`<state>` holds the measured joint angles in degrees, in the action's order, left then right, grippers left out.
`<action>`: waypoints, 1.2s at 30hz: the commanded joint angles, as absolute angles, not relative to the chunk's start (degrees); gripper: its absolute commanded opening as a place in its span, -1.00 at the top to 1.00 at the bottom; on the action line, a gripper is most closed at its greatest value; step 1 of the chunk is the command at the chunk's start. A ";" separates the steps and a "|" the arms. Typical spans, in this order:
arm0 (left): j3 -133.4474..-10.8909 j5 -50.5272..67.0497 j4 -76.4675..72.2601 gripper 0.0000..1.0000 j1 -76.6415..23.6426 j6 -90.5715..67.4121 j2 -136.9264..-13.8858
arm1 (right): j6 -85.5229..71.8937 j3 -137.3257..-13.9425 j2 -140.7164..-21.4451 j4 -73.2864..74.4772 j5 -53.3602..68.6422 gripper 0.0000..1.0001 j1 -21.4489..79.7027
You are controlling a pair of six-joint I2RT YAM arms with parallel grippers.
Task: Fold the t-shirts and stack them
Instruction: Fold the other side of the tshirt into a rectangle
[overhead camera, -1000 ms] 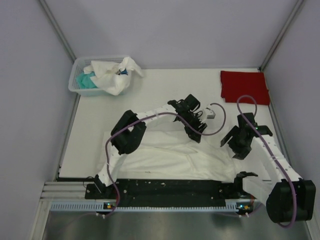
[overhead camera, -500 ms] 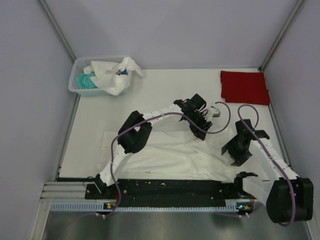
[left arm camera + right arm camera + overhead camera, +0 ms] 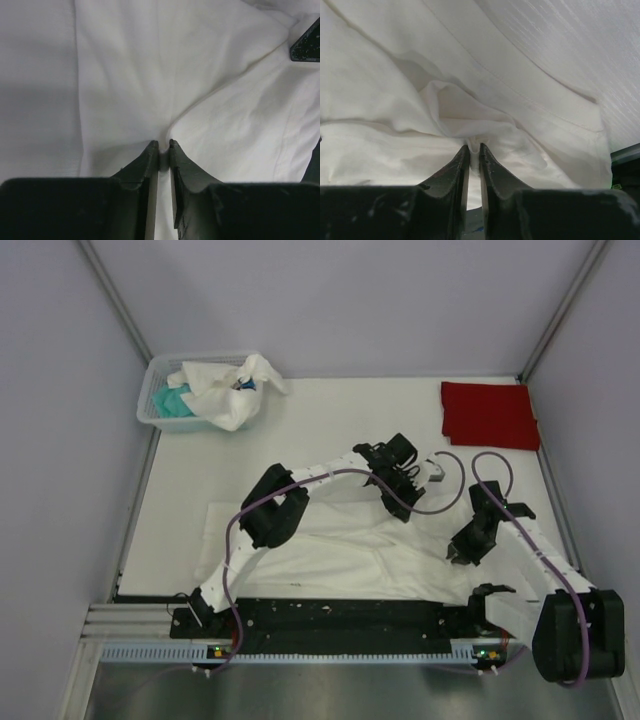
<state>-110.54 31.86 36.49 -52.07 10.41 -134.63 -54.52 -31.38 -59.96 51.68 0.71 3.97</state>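
A small white plastic basket stands at the far left corner of the table. It holds a crumpled white cloth that spills over its right rim and a teal cloth tucked beneath on the left; whether the white heap is one garment or more cannot be told. Outside the basket there are two more tees. One red t-shirt lies folded flat, well to the right of the basket along the same far edge. One large white t-shirt is spread rumpled, nearer than the basket and to its right, well apart from it. There are two grippers, both on that shirt. The left gripper, far right of the basket at the shirt's far edge, has its jaws pressed together on a raised pinch of the white fabric, with creases radiating from the tips. The right gripper, farther still from the basket at the shirt's right end, has its jaws clamped on a bunched fold beside a stitched hem.
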 commanded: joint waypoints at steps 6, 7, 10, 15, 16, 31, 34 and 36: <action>-113.29 30.85 37.70 1.00 -52.47 10.72 -134.74 | -52.21 -32.08 -57.39 50.36 2.28 0.88 3.96; -113.20 31.46 37.88 1.00 -52.47 10.64 -134.13 | -51.77 -32.34 -57.13 50.36 2.29 0.91 3.87; -113.03 33.22 38.93 1.00 -52.47 10.63 -130.53 | -49.49 -33.57 -55.81 50.97 2.55 1.00 3.87; -107.95 36.65 39.11 1.00 -52.56 10.46 -122.97 | -44.83 -36.29 -52.39 54.04 4.74 1.00 3.96; -106.36 36.82 38.68 1.00 -52.56 10.46 -121.39 | -44.22 -36.65 -51.69 54.31 6.57 1.00 3.96; -88.68 40.87 38.41 1.00 -52.56 11.69 -109.16 | -39.64 -38.68 -49.92 66.45 17.05 1.00 14.76; -88.24 39.82 36.92 1.00 -52.56 11.25 -110.21 | -37.98 -40.25 -51.85 64.00 14.16 1.00 14.77; -88.59 38.15 35.95 1.00 -52.47 10.11 -111.35 | -36.48 -42.79 -54.30 61.45 9.35 1.00 14.77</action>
<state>-88.16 38.68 39.62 -52.29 11.40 -111.70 -39.46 -38.72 -51.35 64.42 15.03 14.11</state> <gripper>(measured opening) 0.021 0.010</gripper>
